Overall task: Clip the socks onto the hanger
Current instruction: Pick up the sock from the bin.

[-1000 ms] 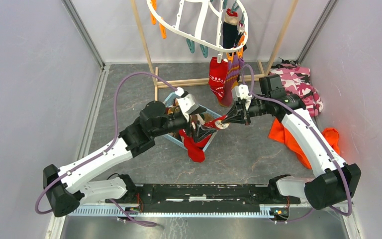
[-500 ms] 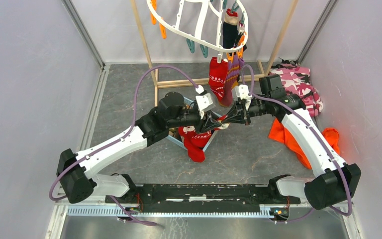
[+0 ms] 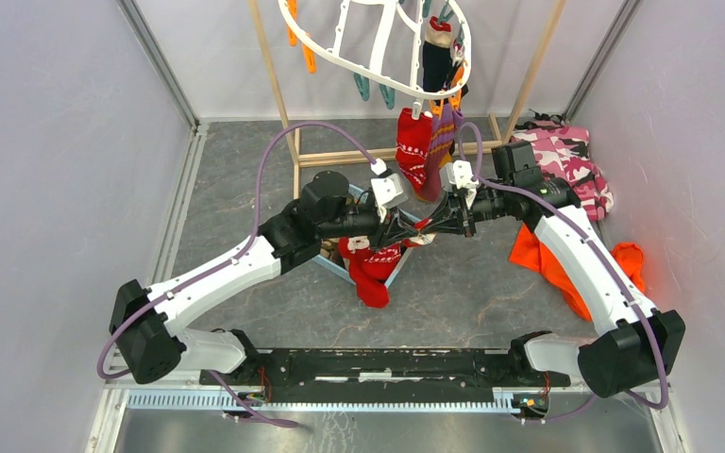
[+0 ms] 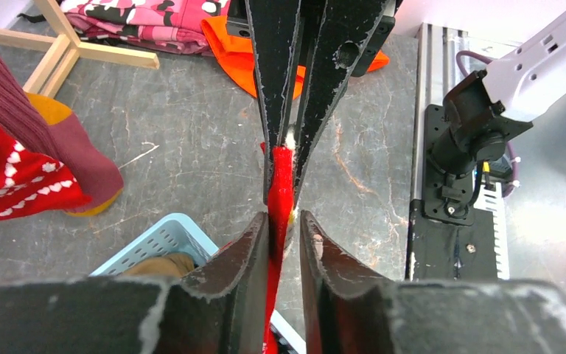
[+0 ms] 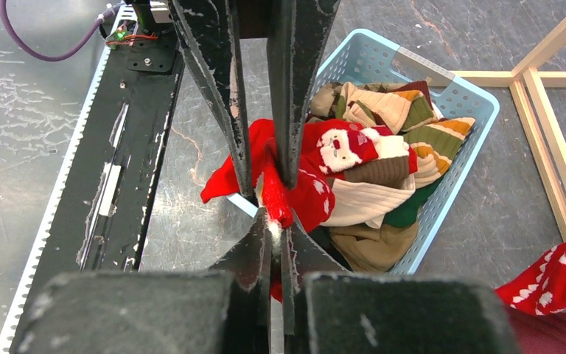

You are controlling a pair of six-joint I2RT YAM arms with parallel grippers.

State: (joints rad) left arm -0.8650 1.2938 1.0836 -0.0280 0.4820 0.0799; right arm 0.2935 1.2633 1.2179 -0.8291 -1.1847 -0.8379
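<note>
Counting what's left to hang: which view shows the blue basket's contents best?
Right wrist view: the blue basket lies open below, socks piled in plain sight. The top view hides most behind the arms; the left wrist view catches only a corner.

Your work surface is a grey, stone-patterned table (image 3: 245, 189), with a black rail (image 3: 387, 363) lying along its near edge. Near the middle you have a light blue basket (image 5: 479, 110), and a red sock (image 3: 370, 283) spills over its near rim onto the table. Behind it stands the wooden rack (image 3: 359, 154) on its foot; to your right lie a pink camouflage garment (image 3: 566, 160) and, nearer, an orange cloth (image 3: 533, 255).
</note>
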